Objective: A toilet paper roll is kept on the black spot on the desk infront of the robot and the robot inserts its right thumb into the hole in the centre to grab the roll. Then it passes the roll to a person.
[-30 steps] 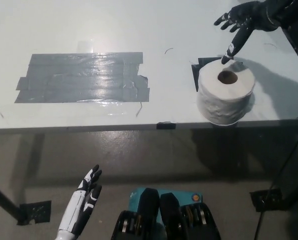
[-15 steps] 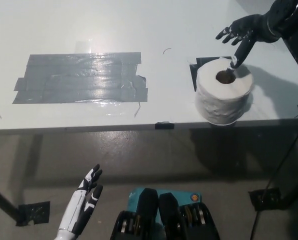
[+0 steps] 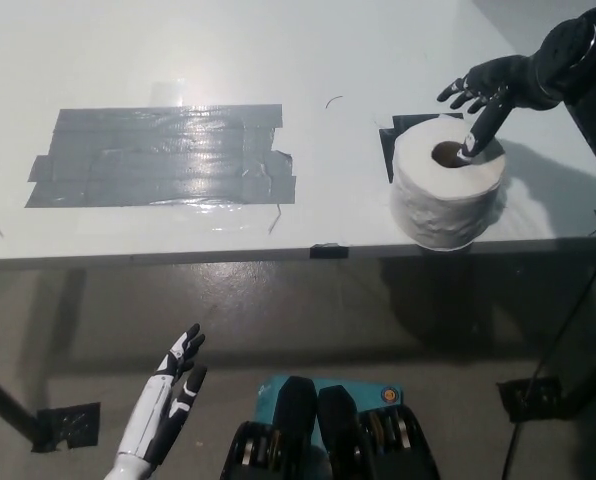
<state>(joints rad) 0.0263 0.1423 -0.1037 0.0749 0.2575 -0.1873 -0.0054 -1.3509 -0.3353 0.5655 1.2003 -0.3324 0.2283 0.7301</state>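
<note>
- Roll (image 3: 448, 195) of white toilet paper stands upright on our white desk (image 3: 328, 60), near the front edge on our right side, its round hole facing up.
- Behind and under the roll, a corner of the black spot (image 3: 396, 133) shows on the desk; the roll covers most of it.
- Our black right hand (image 3: 488, 90) reaches in from the upper right, above the far rim of the roll.
- Its thumb points down, with the tip at the hole's right edge and seemingly just inside it. We cannot tell how deep it goes.
- The other fingers (image 3: 460, 92) of that hand are spread apart and point away from the roll, touching nothing.
- The roll sits flat on the desk, not lifted.
- Our white left hand (image 3: 166, 405) rests low at our left, below the desk's edge and well apart from the roll, fingers straight and lying close together, holding nothing.
- A wide patch of grey tape (image 3: 163, 155) lies flat on the desk's left half, well apart from the roll.
</note>
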